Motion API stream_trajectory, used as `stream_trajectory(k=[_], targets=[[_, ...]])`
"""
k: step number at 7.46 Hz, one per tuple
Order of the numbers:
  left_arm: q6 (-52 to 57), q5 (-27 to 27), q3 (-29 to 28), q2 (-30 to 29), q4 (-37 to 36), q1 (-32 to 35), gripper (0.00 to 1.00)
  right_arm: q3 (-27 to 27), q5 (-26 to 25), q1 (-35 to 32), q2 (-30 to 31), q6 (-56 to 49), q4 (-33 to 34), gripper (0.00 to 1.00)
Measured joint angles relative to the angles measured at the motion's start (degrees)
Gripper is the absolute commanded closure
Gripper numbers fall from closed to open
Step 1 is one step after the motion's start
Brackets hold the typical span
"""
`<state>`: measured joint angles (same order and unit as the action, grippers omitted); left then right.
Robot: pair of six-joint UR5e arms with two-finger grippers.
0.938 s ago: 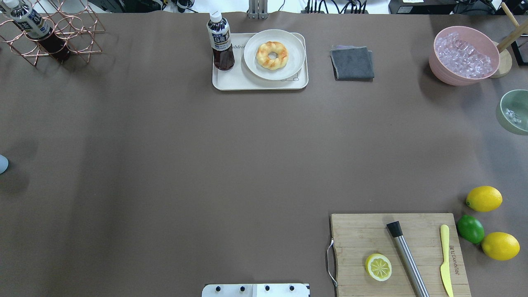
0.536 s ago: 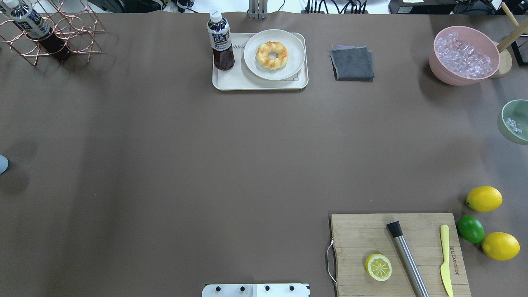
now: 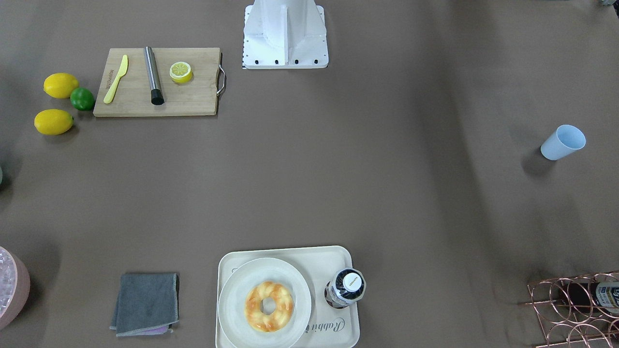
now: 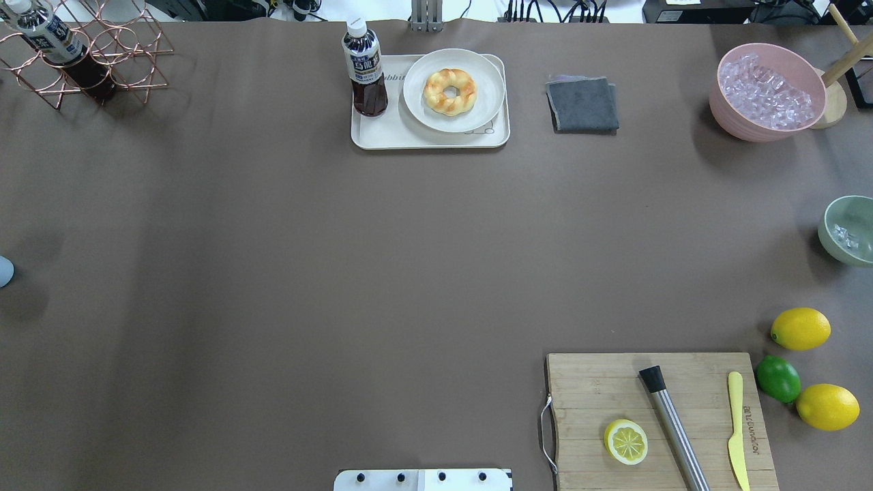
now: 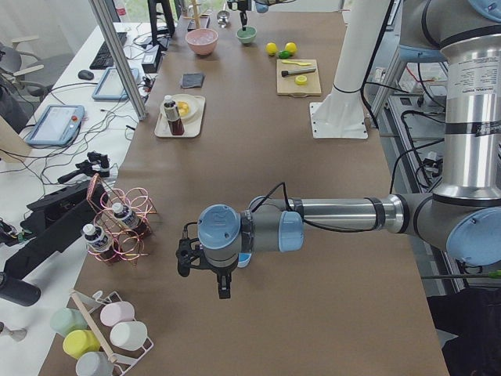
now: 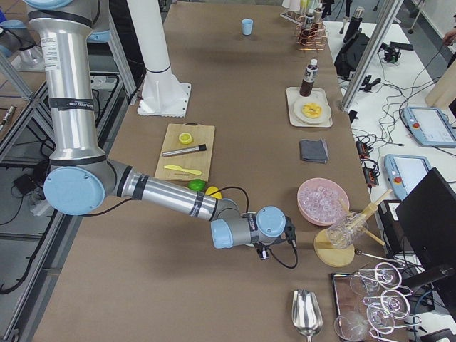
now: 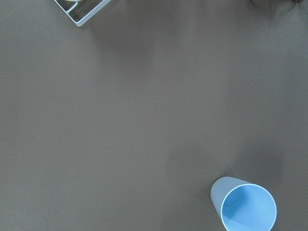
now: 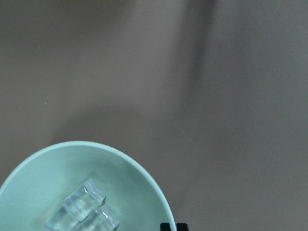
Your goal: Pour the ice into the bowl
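Observation:
The pale mint-green bowl [image 4: 835, 221] sits at the right edge of the overhead view and holds a few clear ice cubes [image 4: 848, 236]. In the right wrist view the bowl [image 8: 139, 192] fills the bottom left, with ice [image 8: 84, 207] inside and two black fingertips [image 8: 168, 226] at its rim. My right gripper [image 6: 276, 242] is shut on the bowl, which is hidden behind the wrist in the exterior right view. My left gripper [image 5: 223, 286] hovers over the table's left end above the light blue cup [image 7: 249, 206]. I cannot tell whether the left gripper is open or shut.
A dusty-pink tub [image 4: 730, 109] full of ice stands at the far right. Two lemons [image 4: 800, 328] and a lime lie beside the cutting board [image 4: 586, 382]. A grey cloth [image 4: 583, 103], a tray [image 4: 382, 133] with doughnut and bottle, and a wire rack [image 4: 102, 48] are at the back.
The mint-green bowl with its ice has moved along the table's right edge toward the robot and looks smaller in the overhead view. Nothing else has moved.

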<state>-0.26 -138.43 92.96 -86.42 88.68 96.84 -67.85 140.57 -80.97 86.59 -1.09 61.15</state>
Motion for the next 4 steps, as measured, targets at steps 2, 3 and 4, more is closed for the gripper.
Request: stream_trajectory(k=[2, 3, 4], targets=[[0.0, 0.04, -0.01, 0.02, 0.0, 0.01, 0.03, 0.75, -0.17, 0.24, 0.29, 0.07, -1.3, 0.41], [0.0, 0.07, -0.04, -0.01, -0.04, 0.01, 0.03, 0.54, -0.47, 0.31, 0.11, 0.11, -1.15, 0.36], [0.0, 0.08, -0.05, -0.04, -0.07, 0.01, 0.03, 0.0, -0.93, 0.29, -0.65, 0.1, 0.23, 0.17]])
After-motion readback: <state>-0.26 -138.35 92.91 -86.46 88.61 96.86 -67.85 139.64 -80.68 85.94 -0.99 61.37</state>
